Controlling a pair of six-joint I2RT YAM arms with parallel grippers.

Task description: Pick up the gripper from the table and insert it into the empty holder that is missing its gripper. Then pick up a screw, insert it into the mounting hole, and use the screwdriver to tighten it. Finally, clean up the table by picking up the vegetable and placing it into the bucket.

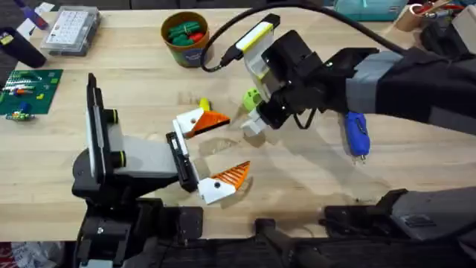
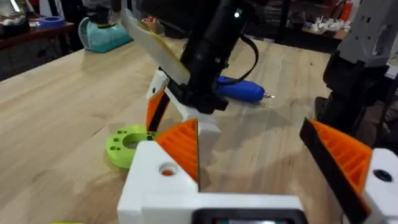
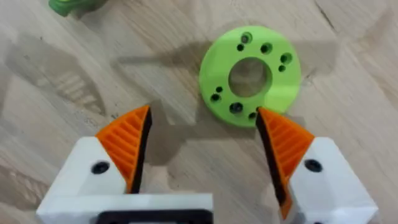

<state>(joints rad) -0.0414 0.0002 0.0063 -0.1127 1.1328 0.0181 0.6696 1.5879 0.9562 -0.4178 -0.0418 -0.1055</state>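
as seen: right gripper agape beside lime-green ring

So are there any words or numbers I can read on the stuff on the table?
No text here can be read.
The bucket has a dark label on its side: too small and blurred to read.
The clear compartment box shows pale marks under its lid: too small to read.
The green board has tiny markings: unreadable.
The screwdriver and the vegetable: no writing visible.
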